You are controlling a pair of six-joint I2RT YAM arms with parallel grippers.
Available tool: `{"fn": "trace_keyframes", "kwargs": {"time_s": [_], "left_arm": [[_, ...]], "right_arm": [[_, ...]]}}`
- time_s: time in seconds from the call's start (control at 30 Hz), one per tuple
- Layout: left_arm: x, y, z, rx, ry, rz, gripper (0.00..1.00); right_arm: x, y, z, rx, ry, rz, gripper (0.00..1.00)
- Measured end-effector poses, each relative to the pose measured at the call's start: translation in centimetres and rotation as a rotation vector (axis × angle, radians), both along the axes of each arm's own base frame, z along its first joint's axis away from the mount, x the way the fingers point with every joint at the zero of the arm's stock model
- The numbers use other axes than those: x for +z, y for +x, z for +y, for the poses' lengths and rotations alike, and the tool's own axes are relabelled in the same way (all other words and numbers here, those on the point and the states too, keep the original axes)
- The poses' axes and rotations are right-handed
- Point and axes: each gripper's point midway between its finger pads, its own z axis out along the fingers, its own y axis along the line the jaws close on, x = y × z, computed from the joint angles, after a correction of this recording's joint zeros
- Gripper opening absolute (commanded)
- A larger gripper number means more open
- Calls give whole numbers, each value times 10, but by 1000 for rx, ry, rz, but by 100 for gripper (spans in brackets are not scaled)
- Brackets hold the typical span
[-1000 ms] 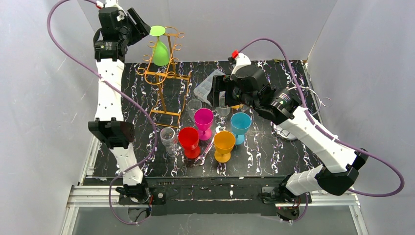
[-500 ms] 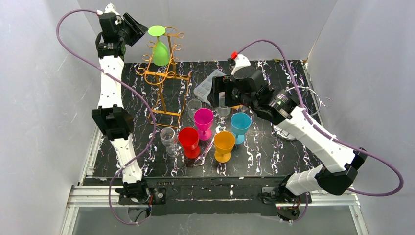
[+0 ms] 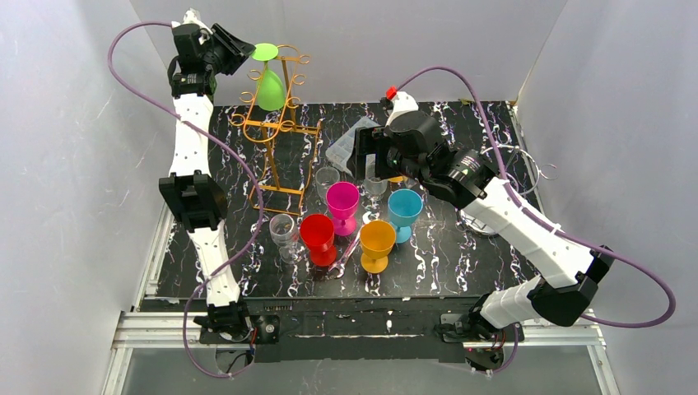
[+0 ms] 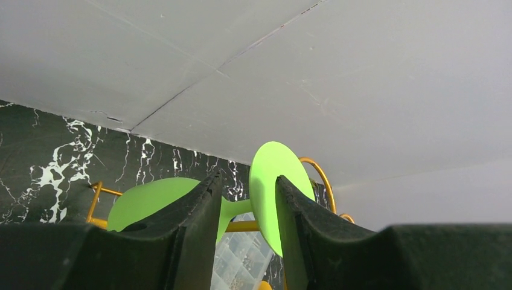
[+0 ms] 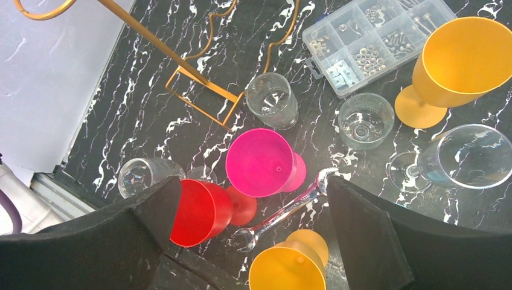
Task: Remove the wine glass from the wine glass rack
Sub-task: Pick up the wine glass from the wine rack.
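Observation:
A green wine glass (image 3: 270, 87) hangs upside down from the gold wire wine glass rack (image 3: 276, 132) at the back left, its round foot (image 3: 264, 52) on top. My left gripper (image 3: 238, 49) is raised beside that foot. In the left wrist view the foot (image 4: 268, 175) stands edge-on between my fingers, near the right finger (image 4: 302, 217). A gap shows on the left side, and the bowl (image 4: 148, 199) lies behind the left finger. The left gripper (image 4: 247, 181) is partly narrowed but open. My right gripper (image 5: 252, 181) hangs wide open above the cups, holding nothing.
Pink (image 3: 342, 200), red (image 3: 318, 233), orange (image 3: 378, 240) and blue (image 3: 404, 208) cups stand mid-table among clear glasses (image 3: 282, 230). A wrench (image 5: 290, 208) lies between them. A clear parts box (image 3: 350, 144) is behind, and a wire stand (image 3: 518, 164) is at the right.
My left gripper has moved in on the green glass's foot and its jaws have narrowed around it. The right arm has shifted only slightly.

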Motion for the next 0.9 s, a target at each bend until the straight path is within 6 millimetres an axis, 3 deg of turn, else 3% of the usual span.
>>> {"fn": "trace_keyframes", "kwargs": {"time_s": [0.3, 0.5, 0.9], "left_arm": [[-2, 4, -6, -21, -49, -1, 27], [1, 4, -10, -35, -87, 0, 15], [5, 5, -11, -32, -120, -5, 6]], "right_arm": [[0, 0, 0, -5, 7, 5, 100], [-1, 1, 1, -10, 11, 6, 100], [1, 2, 2, -16, 23, 2, 100]]}}
